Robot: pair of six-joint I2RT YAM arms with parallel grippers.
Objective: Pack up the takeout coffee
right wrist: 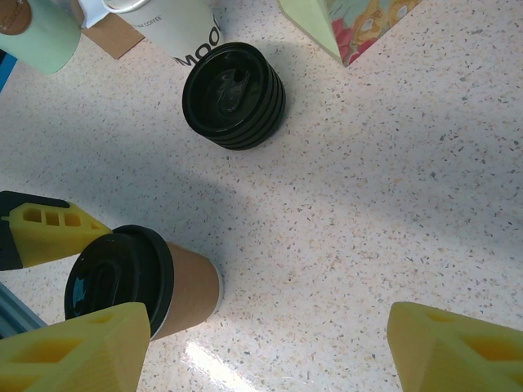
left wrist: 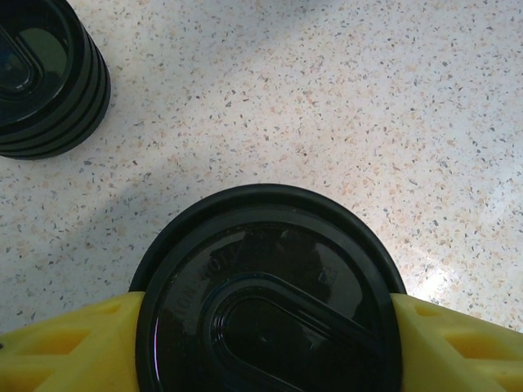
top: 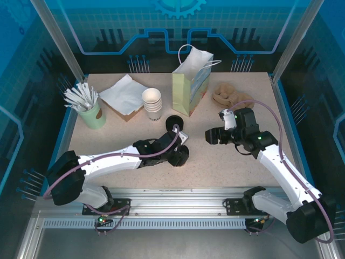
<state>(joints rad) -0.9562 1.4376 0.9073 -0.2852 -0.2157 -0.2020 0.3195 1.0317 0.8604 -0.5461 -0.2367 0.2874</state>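
On table (left wrist: 343, 98), left gripper (left wrist: 265, 318) clasping takeout coffee (left wrist: 270, 237)

The takeout coffee (right wrist: 143, 286), a tan paper cup capped with a glossy black lid, stood upright on the speckled table (right wrist: 368, 204) near its front centre, lid rim flanked by the left gripper's (left wrist: 268, 331) yellow fingers (left wrist: 73, 343).

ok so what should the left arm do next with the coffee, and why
Probably close the left gripper snugly on the takeout coffee before any lift toward the paper bag. Its yellow fingers flank the lidded cup, which stands on the table, but a firm grip cannot be confirmed.
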